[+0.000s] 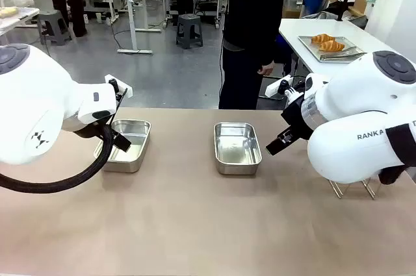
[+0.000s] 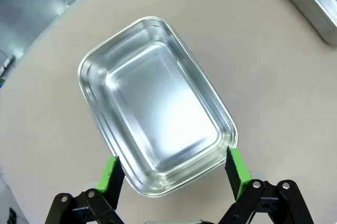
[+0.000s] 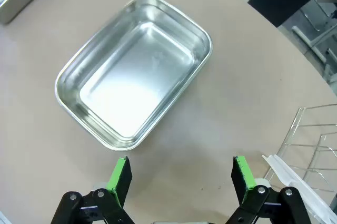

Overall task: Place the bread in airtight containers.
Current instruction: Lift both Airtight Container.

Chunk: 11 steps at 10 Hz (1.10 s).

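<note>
Two empty steel airtight containers stand on the brown table, one at the left (image 1: 130,144) and one in the middle (image 1: 237,148). My left gripper (image 1: 121,140) hovers open over the left container (image 2: 158,108), and its green pads (image 2: 110,174) straddle the container's near end without holding it. To the right of the middle container (image 3: 134,71), my right gripper (image 1: 277,144) hangs open with nothing between its fingers (image 3: 119,174). The bread (image 1: 327,43), two golden rolls, lies on a flat metal tray on a white table to the right of the person.
A person in dark clothes (image 1: 250,29) stands at the table's far edge, one hand hanging at the side. A wire rack (image 3: 316,134) holding a translucent lid stands at the table's right, close to my right gripper. Bare tabletop (image 1: 195,224) stretches in front.
</note>
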{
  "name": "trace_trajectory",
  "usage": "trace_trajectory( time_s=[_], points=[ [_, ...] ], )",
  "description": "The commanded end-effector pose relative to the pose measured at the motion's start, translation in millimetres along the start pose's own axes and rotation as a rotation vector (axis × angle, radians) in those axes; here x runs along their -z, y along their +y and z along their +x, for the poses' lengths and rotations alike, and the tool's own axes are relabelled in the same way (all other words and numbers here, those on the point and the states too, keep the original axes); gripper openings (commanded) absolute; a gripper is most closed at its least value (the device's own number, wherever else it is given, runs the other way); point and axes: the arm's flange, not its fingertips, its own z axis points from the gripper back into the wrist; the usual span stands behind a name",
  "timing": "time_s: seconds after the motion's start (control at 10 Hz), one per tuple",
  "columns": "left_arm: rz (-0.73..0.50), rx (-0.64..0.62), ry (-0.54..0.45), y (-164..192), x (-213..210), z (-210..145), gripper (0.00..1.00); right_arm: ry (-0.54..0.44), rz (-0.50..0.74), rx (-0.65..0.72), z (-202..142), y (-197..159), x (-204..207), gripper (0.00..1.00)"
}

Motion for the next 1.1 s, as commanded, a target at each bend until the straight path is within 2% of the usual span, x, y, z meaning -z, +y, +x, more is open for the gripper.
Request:
trace_trajectory(
  time_s=[0.0,0.9,1.0],
  points=[
    [0.000,0.000,0.000,0,0,0,1.00,0.000,0.000,0.000,0,0,0,1.00],
    [0.000,0.000,0.000,0,0,0,1.00,0.000,0.000,-0.001,0,0,0,1.00],
    [-0.032,-0.002,-0.035,10,-18,12,1.00,-0.042,-0.005,0.007,16,-12,-20,1.00]
  ],
)
